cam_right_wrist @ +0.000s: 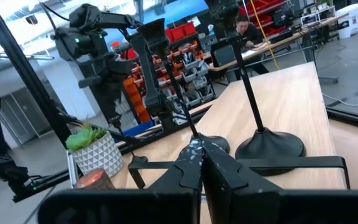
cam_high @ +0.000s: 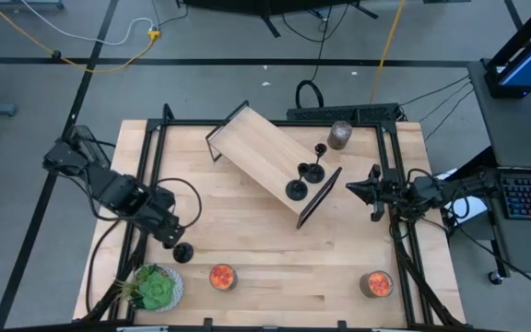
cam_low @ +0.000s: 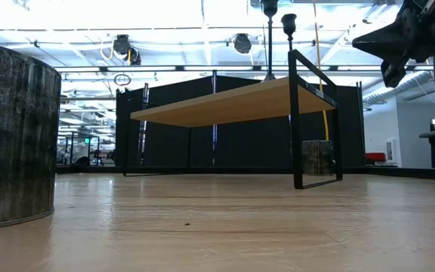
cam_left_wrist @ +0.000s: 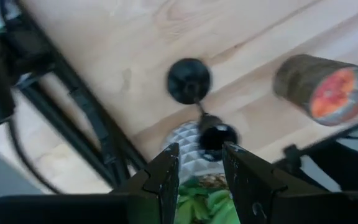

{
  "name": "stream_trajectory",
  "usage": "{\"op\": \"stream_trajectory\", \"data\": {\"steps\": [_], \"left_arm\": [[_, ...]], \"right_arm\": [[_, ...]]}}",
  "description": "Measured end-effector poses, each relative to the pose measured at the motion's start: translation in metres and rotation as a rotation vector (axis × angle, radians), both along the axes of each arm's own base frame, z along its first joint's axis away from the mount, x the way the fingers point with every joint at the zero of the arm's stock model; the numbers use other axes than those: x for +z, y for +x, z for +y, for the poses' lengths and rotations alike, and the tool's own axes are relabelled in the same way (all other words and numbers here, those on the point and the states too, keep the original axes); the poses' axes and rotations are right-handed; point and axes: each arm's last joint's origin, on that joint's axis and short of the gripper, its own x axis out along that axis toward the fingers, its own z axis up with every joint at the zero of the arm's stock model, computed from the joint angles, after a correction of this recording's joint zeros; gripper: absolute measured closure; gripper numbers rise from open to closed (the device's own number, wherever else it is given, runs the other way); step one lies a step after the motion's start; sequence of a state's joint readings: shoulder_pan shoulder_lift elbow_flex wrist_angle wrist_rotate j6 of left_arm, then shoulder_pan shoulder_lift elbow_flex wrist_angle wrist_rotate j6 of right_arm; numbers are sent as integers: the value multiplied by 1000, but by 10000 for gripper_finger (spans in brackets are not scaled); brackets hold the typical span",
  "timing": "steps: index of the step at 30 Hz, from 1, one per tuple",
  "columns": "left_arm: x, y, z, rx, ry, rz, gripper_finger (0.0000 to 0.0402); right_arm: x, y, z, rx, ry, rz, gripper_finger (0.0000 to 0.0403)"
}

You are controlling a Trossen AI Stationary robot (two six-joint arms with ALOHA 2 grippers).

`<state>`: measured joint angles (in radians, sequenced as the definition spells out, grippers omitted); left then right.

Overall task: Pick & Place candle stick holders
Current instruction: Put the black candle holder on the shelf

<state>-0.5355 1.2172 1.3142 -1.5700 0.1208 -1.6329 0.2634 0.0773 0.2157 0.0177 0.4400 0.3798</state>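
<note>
Near the tabletop's [cam_high: 275,277] front-left corner, the left hand [cam_high: 175,242] grips one holder [cam_high: 183,251] by its cup, base standing on the wood, a plant pot [cam_high: 158,288] close by and bare boards stretching toward the shelf [cam_high: 265,159]. Two more holders [cam_high: 297,189] [cam_high: 313,171] stand on the shelf's right end. At the right edge rail, the right hand [cam_high: 353,188] waits pinched closed, level with them.

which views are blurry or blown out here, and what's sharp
Left wrist view: soft all over, the orange-topped jar smeared, the candle stick holder between the left gripper's fingers blurred. Low view: ceiling lights glare white, the grey jar looms large. High view: evenly lit, sharp.
</note>
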Motion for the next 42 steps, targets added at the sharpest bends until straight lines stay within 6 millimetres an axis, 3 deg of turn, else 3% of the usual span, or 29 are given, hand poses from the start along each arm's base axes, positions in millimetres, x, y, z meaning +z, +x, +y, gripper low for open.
{"op": "stream_trajectory", "data": {"steps": [6,12,19,32,42], "left_arm": [[-5,-5,-4,39,43,1,262],[-16,-9,-9,61,46,58,208],[-16,-10,-17,50,1,40,161],[-15,-7,-25,73,13,-68,156],[-19,-12,-37,160,41,-54,156]], "right_arm": [[0,0,0,0,1,0,403],[0,0,0,1,2,-1,403],[0,0,0,2,19,-4,403],[0,0,0,2,29,-6,403],[0,0,0,0,29,-6,403]]}}
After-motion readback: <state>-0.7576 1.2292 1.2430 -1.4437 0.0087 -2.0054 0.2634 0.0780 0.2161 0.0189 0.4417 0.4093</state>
